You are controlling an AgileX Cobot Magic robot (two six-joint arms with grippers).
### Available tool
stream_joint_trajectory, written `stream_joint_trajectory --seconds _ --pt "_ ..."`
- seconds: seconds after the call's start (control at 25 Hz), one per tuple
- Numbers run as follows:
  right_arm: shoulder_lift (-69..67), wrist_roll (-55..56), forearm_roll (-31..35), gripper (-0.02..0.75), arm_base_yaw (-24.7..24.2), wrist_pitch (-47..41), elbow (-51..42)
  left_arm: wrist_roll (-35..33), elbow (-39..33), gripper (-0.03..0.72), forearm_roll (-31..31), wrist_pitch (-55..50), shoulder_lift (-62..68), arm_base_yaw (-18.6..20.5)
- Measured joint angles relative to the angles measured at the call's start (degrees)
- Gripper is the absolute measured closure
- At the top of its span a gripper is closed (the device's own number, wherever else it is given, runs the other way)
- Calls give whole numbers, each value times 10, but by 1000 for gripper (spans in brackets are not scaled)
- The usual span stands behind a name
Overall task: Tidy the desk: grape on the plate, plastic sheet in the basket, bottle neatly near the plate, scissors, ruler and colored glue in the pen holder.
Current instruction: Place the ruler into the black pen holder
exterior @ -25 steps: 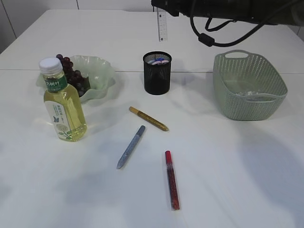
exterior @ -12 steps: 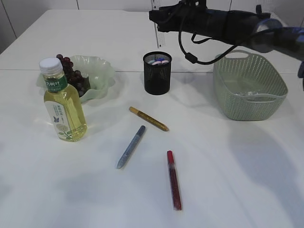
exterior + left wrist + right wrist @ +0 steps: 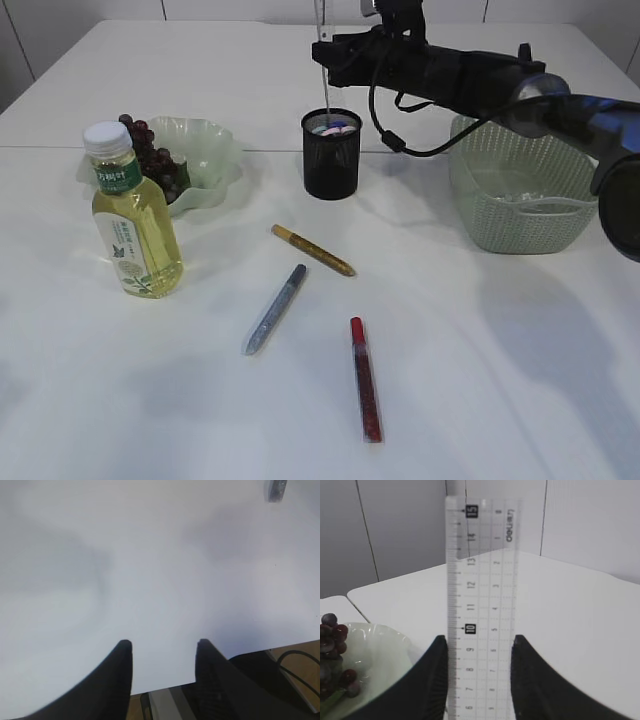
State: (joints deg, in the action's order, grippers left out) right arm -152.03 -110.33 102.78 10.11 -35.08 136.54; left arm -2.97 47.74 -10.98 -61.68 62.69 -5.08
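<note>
Exterior view | ruler [image 3: 324, 70] turned edge-on | lowered over pen holder [image 3: 331, 155]

Our right arm [image 3: 470, 75] stretches in from the right edge, held level high above the desk [image 3: 480, 360], cable looping beneath it. Its claw [image 3: 479, 645] is clamped on the ruler [image 3: 480, 605], one dark finger [image 3: 436, 680] against each long edge, the strip standing upright. Our left claw [image 3: 162, 647] hangs low over the bare desk near its front edge, fingers parted, gripping nothing.
</note>
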Motion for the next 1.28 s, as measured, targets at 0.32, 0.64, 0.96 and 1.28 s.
stream_joint_trajectory --seconds 0.32,0.64,0.96,1.28 --pt "-9 39 -2 449 1 -8 0 0 0 379 0 1 0 0" --pt "-9 53 -2 380 1 -12 0 0 0 379 -4 1 0 0" --pt "-9 77 -3 275 1 -15 0 0 0 379 -13 1 0 0" --pt "39 398 -258 273 1 23 0 0 0 379 -14 -2 0 0"
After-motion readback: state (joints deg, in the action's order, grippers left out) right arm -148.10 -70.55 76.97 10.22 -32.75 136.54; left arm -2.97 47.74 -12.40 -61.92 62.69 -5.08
